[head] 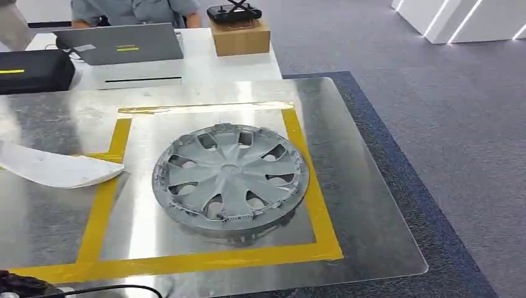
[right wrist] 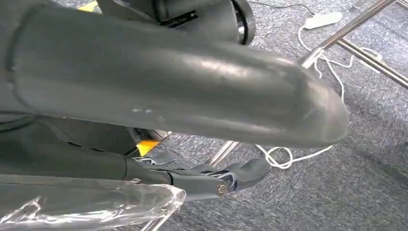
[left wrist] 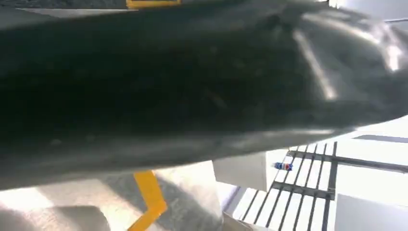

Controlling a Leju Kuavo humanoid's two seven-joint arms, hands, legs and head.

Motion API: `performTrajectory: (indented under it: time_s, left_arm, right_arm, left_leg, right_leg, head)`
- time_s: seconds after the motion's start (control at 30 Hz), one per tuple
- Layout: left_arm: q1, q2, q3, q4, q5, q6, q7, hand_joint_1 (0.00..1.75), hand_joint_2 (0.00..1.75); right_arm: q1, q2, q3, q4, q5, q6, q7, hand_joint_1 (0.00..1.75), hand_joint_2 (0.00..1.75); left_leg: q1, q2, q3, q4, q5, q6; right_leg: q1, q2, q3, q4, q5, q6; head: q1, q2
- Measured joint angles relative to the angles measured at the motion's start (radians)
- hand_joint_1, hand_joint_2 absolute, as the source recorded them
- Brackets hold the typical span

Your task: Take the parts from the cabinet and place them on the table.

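Currently, one part, a grey wheel cover (head: 231, 176), lies flat on the counter (head: 372, 205) inside the yellow tape frame (head: 102, 205), right of centre; I judge that placement complete. A white curved part (head: 56, 169) lies at the left, overlapping the tape; whether it needs repositioning I cannot tell. The cabinet is outside these views, so how many parts are left is unknown. My right hand (right wrist: 192, 91) hangs low over grey carpet, thumb and dark fingers apart, holding nothing. My left hand (left wrist: 192, 86) is a dark blur close to the lens; I cannot tell its state. At the far edge stand a laptop (head: 121, 43), a cardboard box (head: 240, 37) and a seated person (head: 133, 11); these limit far placement.
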Motion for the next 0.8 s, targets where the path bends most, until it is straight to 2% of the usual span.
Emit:
performTrajectory:
  time_s: [0.17, 0.3, 0.43, 0.6, 0.8]
  left_arm:
    - [-0.002, 0.001, -0.013, 0.0, -0.022, -0.005, 0.0, 0.0, 0.0]
    - [-0.011, 0.008, -0.056, 0.011, -0.064, -0.024, 0.009, 0.0, 0.0]
    - [-0.027, 0.021, -0.126, 0.055, -0.083, -0.063, 0.072, 0.0, 0.0]
    - [-0.059, 0.048, -0.218, 0.127, -0.138, -0.128, 0.111, 0.0, 0.0]
    - [-0.082, 0.075, -0.327, 0.19, -0.225, -0.201, 0.168, 0.0, 0.0]
  right_arm:
    - [0.001, 0.0, 0.0, 0.0, -0.002, -0.004, 0.0, 0.0, 0.0]
    - [0.004, 0.0, 0.0, -0.001, -0.007, -0.016, 0.0, 0.0, 0.0]
    - [0.014, -0.004, -0.001, -0.021, -0.027, -0.033, 0.0, 0.0, 0.0]
    - [0.026, -0.013, -0.005, -0.052, -0.035, -0.048, 0.0, 0.0, 0.0]
    - [0.065, -0.046, -0.029, -0.171, -0.026, -0.079, 0.0, 0.0, 0.0]
  left_leg:
    - [0.0, 0.0, 0.0, 0.0, 0.0, 0.0]
    - [0.0, 0.0, 0.0, 0.0, 0.0, 0.0]
    - [0.0, 0.0, 0.0, 0.0, 0.0, 0.0]
    - [0.0, 0.0, 0.0, 0.0, -0.001, 0.0]
    - [0.0, 0.0, 0.0, 0.0, -0.001, 0.001]
  right_leg:
    - [0.0, 0.0, 0.0, 0.0, 0.0, 0.0]
    - [0.0, 0.0, 0.0, 0.0, 0.0, 0.0]
    - [0.0, 0.0, 0.0, 0.0, 0.0, 0.0]
    - [0.0, 0.0, 0.0, 0.0, 0.0, 0.0]
    - [0.0, 0.0, 0.0, 0.0, 0.0, 0.0]
  head:
    - [0.0, 0.0]
    - [0.0, 0.0]
    - [0.0, 0.0]
    - [0.0, 0.0]
    - [0.0, 0.0]
